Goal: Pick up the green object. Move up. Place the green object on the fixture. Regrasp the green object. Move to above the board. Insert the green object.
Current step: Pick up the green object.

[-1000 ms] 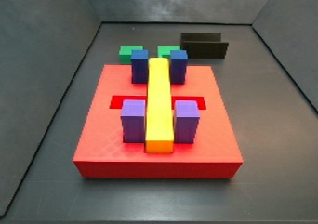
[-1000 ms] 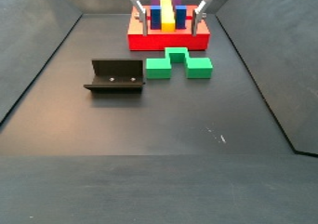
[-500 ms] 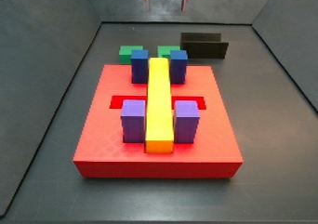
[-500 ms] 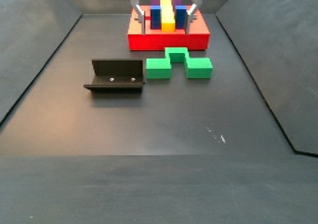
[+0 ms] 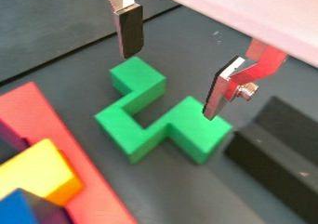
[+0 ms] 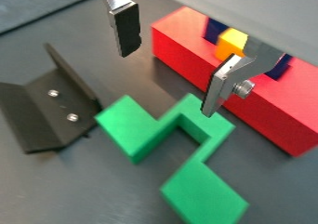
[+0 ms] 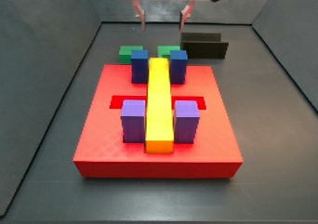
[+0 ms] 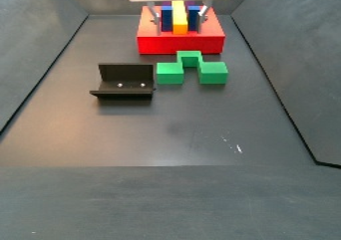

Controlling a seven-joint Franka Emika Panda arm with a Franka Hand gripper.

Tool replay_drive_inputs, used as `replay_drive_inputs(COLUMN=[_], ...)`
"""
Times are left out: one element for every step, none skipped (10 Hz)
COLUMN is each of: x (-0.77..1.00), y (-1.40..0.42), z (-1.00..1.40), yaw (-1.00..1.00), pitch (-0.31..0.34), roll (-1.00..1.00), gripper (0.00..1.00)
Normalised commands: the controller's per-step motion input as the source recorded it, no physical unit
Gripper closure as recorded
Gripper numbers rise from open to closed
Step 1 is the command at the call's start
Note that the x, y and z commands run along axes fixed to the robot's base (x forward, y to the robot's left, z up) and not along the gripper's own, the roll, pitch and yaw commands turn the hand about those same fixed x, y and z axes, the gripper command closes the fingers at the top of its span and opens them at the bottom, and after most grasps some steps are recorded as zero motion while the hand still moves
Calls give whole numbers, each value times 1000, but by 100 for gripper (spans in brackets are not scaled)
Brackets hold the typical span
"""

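The green object [image 5: 155,119] lies flat on the dark floor between the board [image 7: 112,139] and the fixture [image 7: 205,46]. In both wrist views my gripper [image 5: 176,60] hangs open a short way above it, one finger [image 5: 129,31] over one arm and the other finger [image 5: 221,90] over the opposite side, with nothing between them. In a side view the gripper [image 7: 163,21] hovers above the green object [image 7: 132,53] behind the board. The green object [image 8: 190,69] has the fixture [image 8: 124,82] beside it.
The red board [image 8: 180,43] carries a long yellow bar [image 7: 159,102], purple blocks [image 7: 133,121] and dark blue blocks [image 7: 140,68]. Grey walls enclose the floor on all sides. The fixture [image 6: 50,102] and board [image 6: 199,42] flank the green object [image 6: 162,135] closely.
The gripper has come down: a second ago only its fingertips showed at the top of a side view, now the hand and both fingers are in view above the green object.
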Motion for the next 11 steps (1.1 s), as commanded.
replay_drive_inputs(x=[-329, -220, -131, 0, 0, 0, 0, -54, -57, -37, -54], y=[-346, -266, -251, -166, -77, -51, -31, 0, 0, 0, 0], z=[-80, -37, -94, -151, -214, -246, -214, -214, -231, -260, -291], yaw=[0, 0, 0, 0, 0, 6, 34, 29, 34, 63, 80], pitch=[-21, -93, -186, -226, -233, -221, -180, -189, -194, -149, -149], roll=[0, 0, -3, -9, -26, -17, 0, -16, -7, 0, 0], gripper=[0, 0, 0, 0, 0, 0, 0, 0, 0, 0, 0])
